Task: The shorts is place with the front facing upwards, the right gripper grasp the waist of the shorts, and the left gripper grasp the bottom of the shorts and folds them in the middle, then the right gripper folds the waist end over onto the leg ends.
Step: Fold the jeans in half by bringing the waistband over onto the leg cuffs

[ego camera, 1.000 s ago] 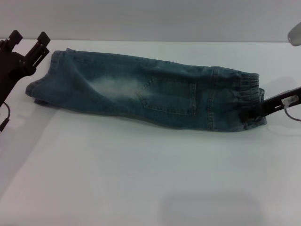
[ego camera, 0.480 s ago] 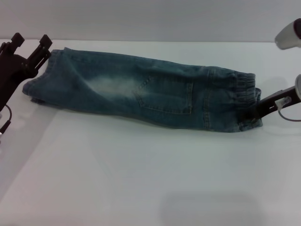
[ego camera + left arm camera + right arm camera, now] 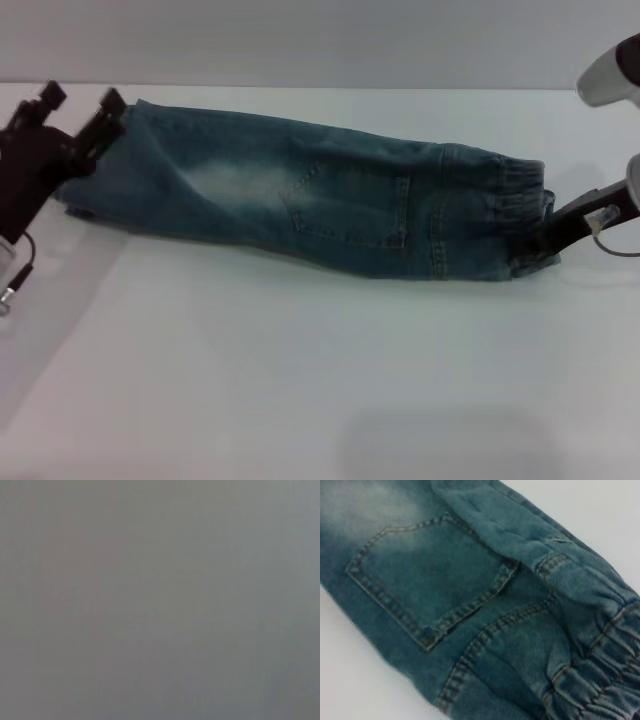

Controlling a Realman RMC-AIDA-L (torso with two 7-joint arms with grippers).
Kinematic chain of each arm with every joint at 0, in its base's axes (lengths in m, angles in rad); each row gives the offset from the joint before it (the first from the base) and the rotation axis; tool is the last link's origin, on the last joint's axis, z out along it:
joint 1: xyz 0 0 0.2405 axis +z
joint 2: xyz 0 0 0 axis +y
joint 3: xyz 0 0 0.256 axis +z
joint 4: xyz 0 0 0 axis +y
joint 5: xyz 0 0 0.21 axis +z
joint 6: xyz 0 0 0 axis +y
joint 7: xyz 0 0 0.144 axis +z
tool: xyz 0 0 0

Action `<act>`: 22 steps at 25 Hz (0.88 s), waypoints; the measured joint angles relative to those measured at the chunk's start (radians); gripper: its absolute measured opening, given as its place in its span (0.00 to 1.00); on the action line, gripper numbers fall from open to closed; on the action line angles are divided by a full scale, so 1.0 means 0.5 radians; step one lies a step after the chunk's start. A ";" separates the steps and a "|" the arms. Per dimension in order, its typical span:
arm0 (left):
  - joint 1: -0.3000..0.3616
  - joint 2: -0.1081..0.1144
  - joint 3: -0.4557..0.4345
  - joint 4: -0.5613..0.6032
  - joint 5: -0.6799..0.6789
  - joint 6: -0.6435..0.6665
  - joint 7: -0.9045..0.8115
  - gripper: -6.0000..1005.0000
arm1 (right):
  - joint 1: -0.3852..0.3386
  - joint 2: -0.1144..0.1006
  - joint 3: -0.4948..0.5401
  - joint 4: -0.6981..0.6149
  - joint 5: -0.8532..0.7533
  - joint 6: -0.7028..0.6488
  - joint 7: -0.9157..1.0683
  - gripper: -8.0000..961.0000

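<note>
Now: right pincer (image 3: 545,238) at 3 o'clock clamping the waist (image 3: 520,205) of the shorts (image 3: 300,195), left pincer (image 3: 82,108) at 9 o'clock gaping by the leg ends (image 3: 90,180).

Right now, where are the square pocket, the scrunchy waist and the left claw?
square back pocket (image 3: 427,587): right wrist view, middle of the stitched patch.
waist of the shorts (image 3: 515,200): head view, on the gathered band.
left gripper (image 3: 82,118): head view, between its two prongs.
</note>
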 joint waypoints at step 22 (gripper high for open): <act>-0.380 -0.027 0.467 -0.449 0.022 -0.179 0.259 0.84 | -0.081 -0.042 0.310 -0.965 0.364 -1.208 -0.101 0.06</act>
